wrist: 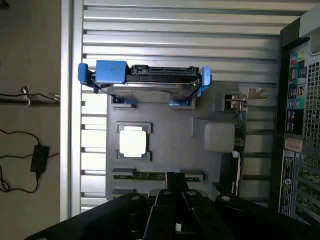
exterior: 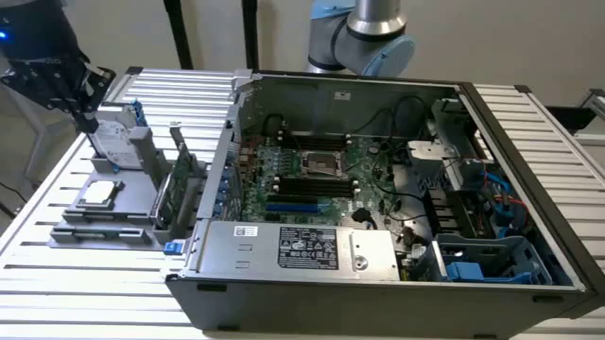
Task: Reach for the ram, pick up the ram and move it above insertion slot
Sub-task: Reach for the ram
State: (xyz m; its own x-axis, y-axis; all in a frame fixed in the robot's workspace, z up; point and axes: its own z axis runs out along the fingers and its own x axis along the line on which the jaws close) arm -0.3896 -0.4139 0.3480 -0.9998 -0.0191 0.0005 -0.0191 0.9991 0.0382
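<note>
The ram is a thin green stick lying flat in the front groove of a grey parts holder; in the exterior view the ram lies at the holder's near edge. My black gripper hangs high at the exterior view's left, above the holder, well apart from the ram. In the wrist view the gripper has its fingers pressed together with nothing between them. The memory slots are dark strips on the motherboard inside the open computer case.
The holder also carries a hard drive in a blue carrier, a square processor and an upright expansion card. The open computer case fills the middle of the slatted metal table. Cables lie on the floor.
</note>
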